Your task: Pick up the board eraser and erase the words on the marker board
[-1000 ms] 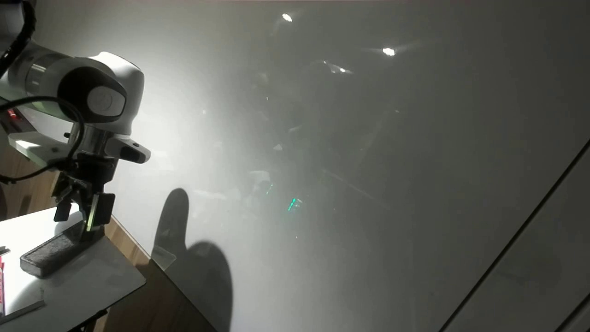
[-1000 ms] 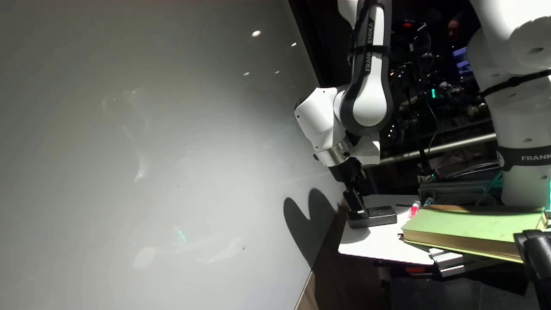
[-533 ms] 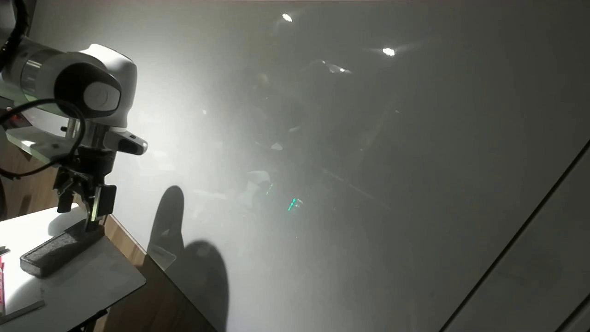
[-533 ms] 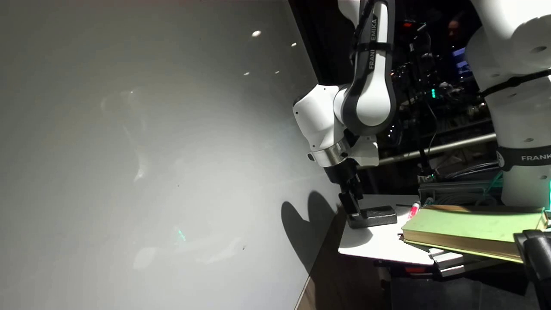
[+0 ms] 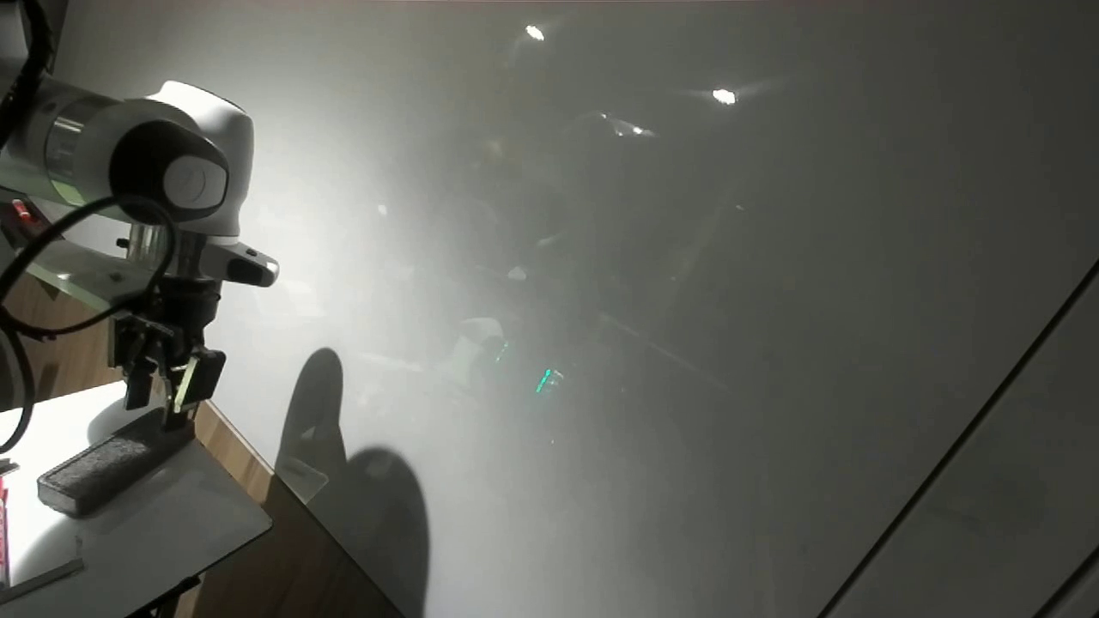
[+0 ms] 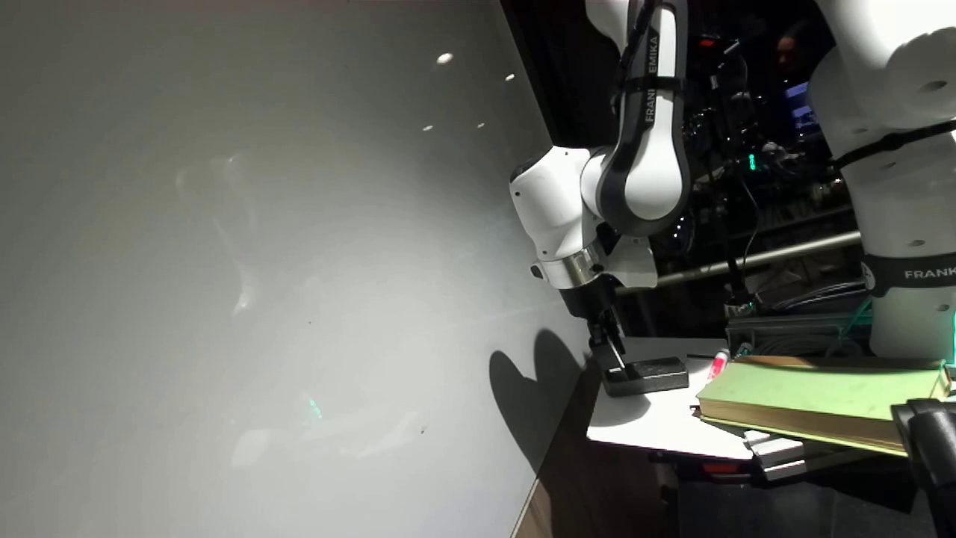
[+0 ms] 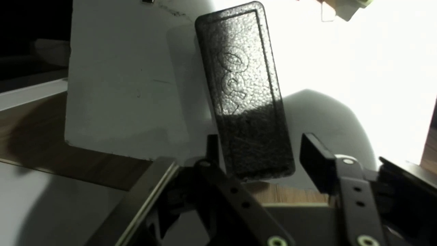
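Dark eraser (image 7: pixel 242 78) lies flat on the worktop (image 7: pixel 112 85), lettered face up, one end right at the edge facing the board (image 5: pixel 687 429). The claw (image 7: pixel 263 153) is over that end, fingers (image 7: pixel 351 177) spread apart, one to each side of the eraser in the wrist view: close by on the left of that view, clear gap on the right. Can't tell if either touches. That end of the eraser is shaded. White arm (image 6: pixel 553 202) slants down toward the worktop. Board is white, glossy, fills much of both exterior views; dark two-lobed shadow (image 5: pixel 378 515) low on it, bright glare spots (image 5: pixel 724 96) higher up. Some wood (image 5: pixel 283 549) shows between worktop and board. In an exterior view, green book (image 6: pixel 806 396) overlaps the worktop's side, can't tell if it rests there; red-and-white pen (image 6: pixel 718 365) just beside the book.
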`<action>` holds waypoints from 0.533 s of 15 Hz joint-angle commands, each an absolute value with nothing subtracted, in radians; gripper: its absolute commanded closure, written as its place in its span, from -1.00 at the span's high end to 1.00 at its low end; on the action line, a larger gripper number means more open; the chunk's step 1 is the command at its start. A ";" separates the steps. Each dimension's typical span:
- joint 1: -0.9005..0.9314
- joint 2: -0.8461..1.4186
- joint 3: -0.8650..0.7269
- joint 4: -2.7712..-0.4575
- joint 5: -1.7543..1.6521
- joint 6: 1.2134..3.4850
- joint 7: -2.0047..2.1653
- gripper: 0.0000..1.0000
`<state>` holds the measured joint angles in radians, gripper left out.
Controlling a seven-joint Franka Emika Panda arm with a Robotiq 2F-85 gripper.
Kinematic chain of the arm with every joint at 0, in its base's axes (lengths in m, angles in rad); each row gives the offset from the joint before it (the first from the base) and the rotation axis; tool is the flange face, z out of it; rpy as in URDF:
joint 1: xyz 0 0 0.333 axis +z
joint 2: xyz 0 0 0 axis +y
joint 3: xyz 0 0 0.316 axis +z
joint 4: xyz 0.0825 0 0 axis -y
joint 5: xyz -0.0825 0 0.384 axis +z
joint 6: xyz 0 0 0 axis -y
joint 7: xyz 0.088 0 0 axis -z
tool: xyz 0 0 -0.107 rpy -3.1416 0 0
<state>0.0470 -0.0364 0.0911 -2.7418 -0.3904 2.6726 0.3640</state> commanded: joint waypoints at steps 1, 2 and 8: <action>0.038 -0.007 0.081 -2.739 -0.443 2.710 0.362 0.89; 0.040 -0.001 0.080 -2.738 -0.450 2.712 0.363 0.97; 0.050 0.059 0.067 -2.717 -0.488 2.738 0.366 1.00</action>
<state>0.0467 0.0162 0.0872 -2.7401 -0.4461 2.7051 0.3640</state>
